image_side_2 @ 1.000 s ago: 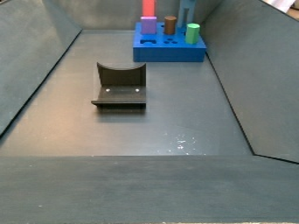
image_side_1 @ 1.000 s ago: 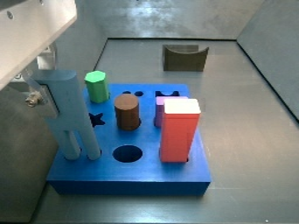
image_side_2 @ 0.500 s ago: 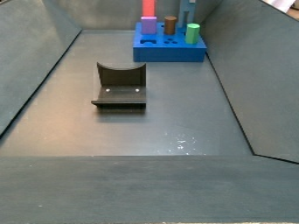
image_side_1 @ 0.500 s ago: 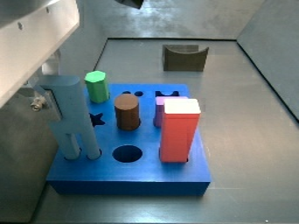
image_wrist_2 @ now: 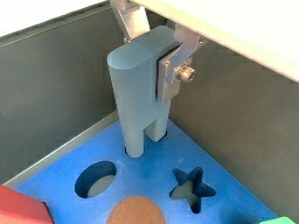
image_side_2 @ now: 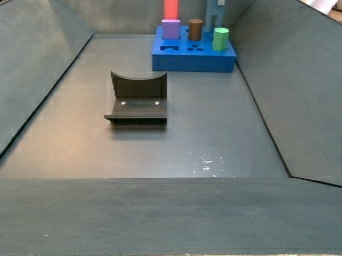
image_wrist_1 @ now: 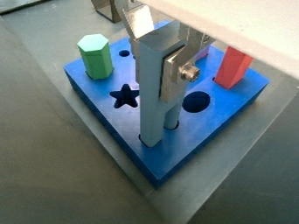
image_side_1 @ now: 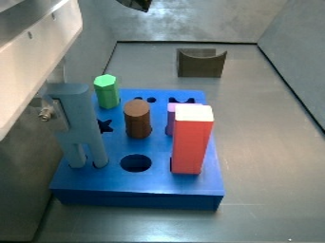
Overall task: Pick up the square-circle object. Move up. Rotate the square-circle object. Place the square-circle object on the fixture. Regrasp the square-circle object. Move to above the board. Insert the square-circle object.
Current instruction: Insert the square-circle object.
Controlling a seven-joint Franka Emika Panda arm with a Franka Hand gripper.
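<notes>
The square-circle object [image_wrist_1: 149,96] is a slim grey-blue peg standing upright at the corner of the blue board [image_wrist_1: 111,118]. Its lower end meets a hole at the board's edge. The gripper [image_wrist_1: 158,63] is shut on the peg's upper part, and one silver finger plate [image_wrist_2: 170,72] lies flat on its side. In a side view the peg [image_side_1: 76,128] stands at the board's [image_side_1: 140,187] left edge, under the gripper [image_side_1: 57,102]. The dark fixture [image_side_2: 138,97] stands bare on the floor, apart from the board [image_side_2: 194,60].
On the board stand a green hexagonal peg [image_side_1: 105,92], a brown cylinder [image_side_1: 137,121] and a tall red block [image_side_1: 193,140]. A star hole [image_wrist_1: 125,96] and a round hole [image_wrist_1: 197,102] lie open beside the peg. Grey walls enclose the floor.
The gripper and the peg have come down a little toward the board. The board and the other pieces on it have shifted slightly.
</notes>
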